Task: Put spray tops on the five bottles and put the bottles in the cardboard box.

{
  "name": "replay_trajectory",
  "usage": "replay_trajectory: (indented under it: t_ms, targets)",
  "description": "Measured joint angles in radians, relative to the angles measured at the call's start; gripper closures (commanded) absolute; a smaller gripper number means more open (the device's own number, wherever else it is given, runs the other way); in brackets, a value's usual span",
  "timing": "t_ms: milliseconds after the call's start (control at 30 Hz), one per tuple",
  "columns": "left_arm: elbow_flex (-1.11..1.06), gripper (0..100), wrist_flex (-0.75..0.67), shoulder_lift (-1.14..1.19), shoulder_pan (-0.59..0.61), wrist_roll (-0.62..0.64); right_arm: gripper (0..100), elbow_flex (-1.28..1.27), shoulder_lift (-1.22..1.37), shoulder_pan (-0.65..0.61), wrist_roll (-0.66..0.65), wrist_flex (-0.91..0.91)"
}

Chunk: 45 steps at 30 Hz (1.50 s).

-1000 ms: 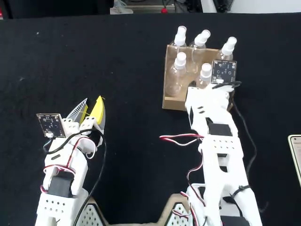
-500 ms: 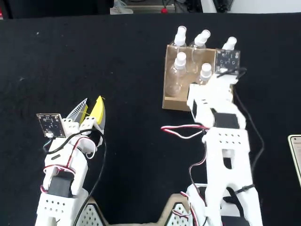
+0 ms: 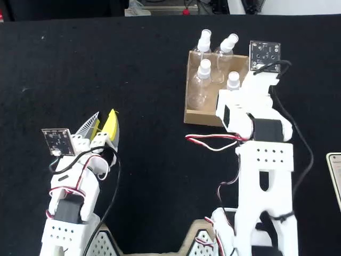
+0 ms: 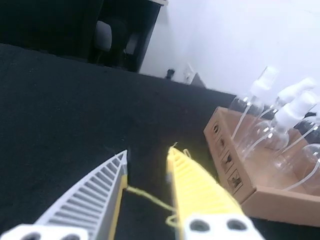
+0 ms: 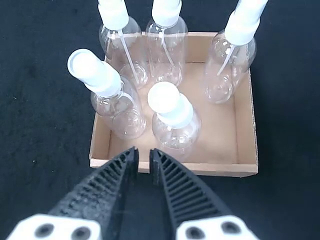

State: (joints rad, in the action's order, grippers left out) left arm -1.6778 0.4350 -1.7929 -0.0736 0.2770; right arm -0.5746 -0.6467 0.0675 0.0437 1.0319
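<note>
The cardboard box (image 5: 200,167) holds five clear bottles, each with a white spray top. In the right wrist view two stand nearer, the left one (image 5: 112,102) and the middle one (image 5: 175,120), and three stand along the far wall. My right gripper (image 5: 142,156) hangs above the box's near wall, its black fingers shut on nothing. In the high view the right arm covers part of the box (image 3: 200,114) and one bottle. My left gripper (image 3: 103,121) is held above the table's left, its grey and yellow fingers open and empty. The left wrist view has the box (image 4: 235,180) off to one side.
A black cloth covers the table (image 3: 133,64). A pale flat object (image 3: 334,178) lies at the right edge. Red and white cables (image 3: 210,141) loop beside the right arm. Open cloth lies between the two arms and left of the box.
The right arm has risen and swung to the right, and its wrist board now covers the back right bottle. The left arm has not moved.
</note>
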Motion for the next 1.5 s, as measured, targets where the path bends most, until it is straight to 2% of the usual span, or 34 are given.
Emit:
replay_trajectory:
  t_ms: [167, 400, 600, 700, 833, 933, 1100, 1200, 1500]
  targets:
    - [0.0, 97, 0.012, 0.0, 0.0, -0.101, 97.6, -0.068, -0.095, 0.0, 0.0, 0.08]
    - [0.0, 97, 0.012, 0.0, 0.0, -0.112, 97.6, -0.377, -0.282, 0.0, 0.0, 0.028]
    - [0.0, 97, 0.021, 0.0, 0.0, -0.114, 97.6, -0.646, -0.562, -0.002, 0.002, -0.032]
    - [0.0, 97, 0.08, -0.002, 0.0, -0.114, 97.5, -0.763, -0.74, -0.002, 0.003, -0.023]
    - [0.058, 97, 0.229, -0.002, -0.002, -0.114, 97.5, -0.896, -0.994, -0.003, 0.002, 0.058]
    - [0.074, 97, 0.249, -0.003, 0.0, -0.114, 97.5, -0.977, -1.14, -0.005, 0.002, 0.141]
    - [0.074, 97, 0.25, -0.003, 0.0, -0.121, 97.7, -1.08, -1.152, -0.005, 0.002, 0.178]
    - [0.075, 97, 0.31, -0.003, 0.021, -0.14, 97.9, -1.111, -1.152, -0.003, 0.002, 0.196]
    - [0.006, 96, 0.575, -0.002, 0.054, -0.384, 97.9, -1.111, -1.152, -0.005, 0.0, 0.25]
